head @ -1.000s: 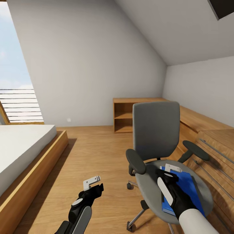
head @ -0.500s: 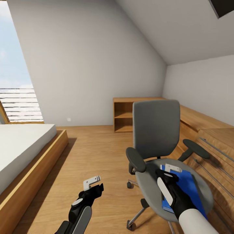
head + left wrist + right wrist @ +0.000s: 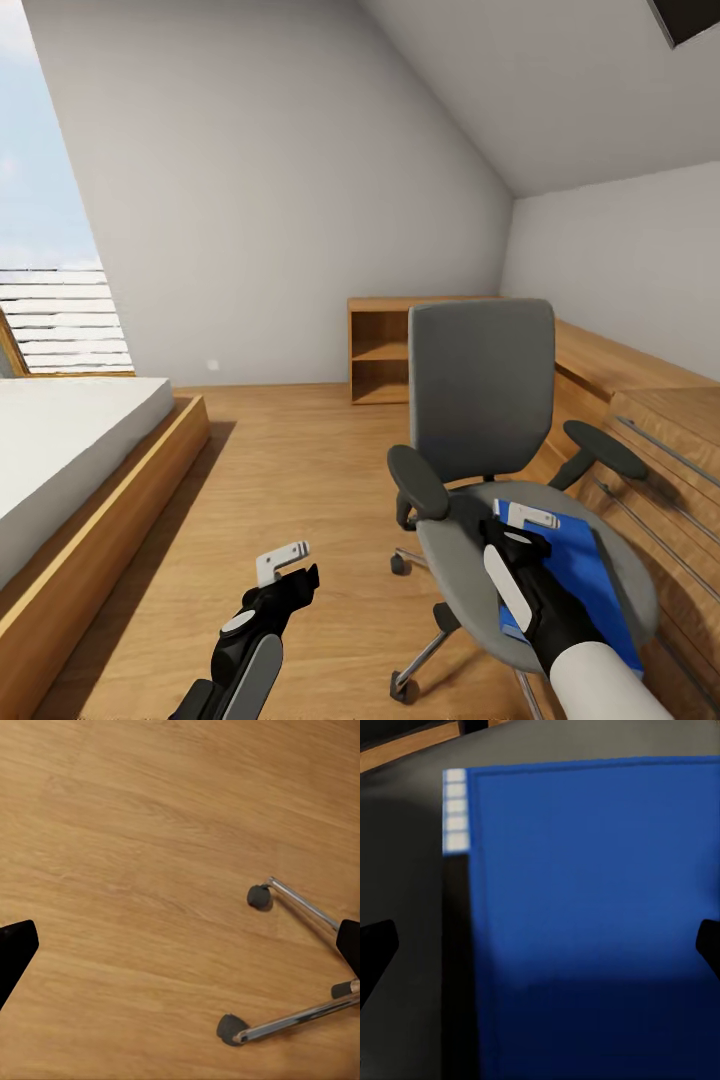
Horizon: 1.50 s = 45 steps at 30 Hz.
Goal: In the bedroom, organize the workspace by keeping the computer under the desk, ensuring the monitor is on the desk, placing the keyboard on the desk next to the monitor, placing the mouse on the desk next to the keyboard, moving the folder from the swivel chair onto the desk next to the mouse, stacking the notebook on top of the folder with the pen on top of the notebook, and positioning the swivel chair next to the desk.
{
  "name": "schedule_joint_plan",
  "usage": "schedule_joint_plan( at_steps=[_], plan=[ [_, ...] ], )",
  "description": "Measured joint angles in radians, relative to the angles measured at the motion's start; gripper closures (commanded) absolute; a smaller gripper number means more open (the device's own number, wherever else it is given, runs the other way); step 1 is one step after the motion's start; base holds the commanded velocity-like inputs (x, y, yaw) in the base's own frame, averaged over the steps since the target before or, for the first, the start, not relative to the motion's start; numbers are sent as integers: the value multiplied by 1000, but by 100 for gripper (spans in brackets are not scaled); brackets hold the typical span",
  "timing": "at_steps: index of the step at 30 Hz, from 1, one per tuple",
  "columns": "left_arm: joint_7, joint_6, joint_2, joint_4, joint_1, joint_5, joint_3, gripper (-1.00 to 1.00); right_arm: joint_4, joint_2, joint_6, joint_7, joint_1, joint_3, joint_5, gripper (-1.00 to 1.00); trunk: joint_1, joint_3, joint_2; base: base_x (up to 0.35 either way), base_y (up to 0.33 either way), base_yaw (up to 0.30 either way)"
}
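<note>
I have the right gripper (image 3: 528,516) low over the folder (image 3: 570,570), its fingers spread wide to either side of the blue cover in the right wrist view, with nothing held between them. The folder (image 3: 592,915) lies flat on the seat of the swivel chair (image 3: 480,400), toward the seat's right edge, black spine facing the middle of the seat. My left gripper (image 3: 285,563) hangs over bare wooden floor (image 3: 135,855) to the left of the chair, jaws wide and holding nothing; the chair's chrome legs and casters (image 3: 259,896) lie off to its right.
</note>
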<state>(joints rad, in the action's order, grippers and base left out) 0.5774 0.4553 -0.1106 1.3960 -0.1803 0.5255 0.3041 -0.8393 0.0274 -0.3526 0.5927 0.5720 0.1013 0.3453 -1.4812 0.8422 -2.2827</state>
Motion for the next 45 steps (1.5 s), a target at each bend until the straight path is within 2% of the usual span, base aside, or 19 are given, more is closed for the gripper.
schedule_joint_plan(
  at_steps=[10, 13, 45],
  plan=[
    [0, 1, 0, 0, 0, 1, 0, -100, 0, 0, 0, 0, 0, 0, 0, -100, 0, 0, 0, 0, 0, 0],
    [0, 2, 0, 0, 0, 1, 0, -100, -18, 0, -2, 1, 0, -1, 0, -100, -11, 9, -21, 0, 0, 0],
    [-3, 0, 2, -5, 0, 1, 0, -100, -20, 0, 2, -3, 0, 0, 8, -100, -12, 9, -21, -44, -27, 0]
  ],
)
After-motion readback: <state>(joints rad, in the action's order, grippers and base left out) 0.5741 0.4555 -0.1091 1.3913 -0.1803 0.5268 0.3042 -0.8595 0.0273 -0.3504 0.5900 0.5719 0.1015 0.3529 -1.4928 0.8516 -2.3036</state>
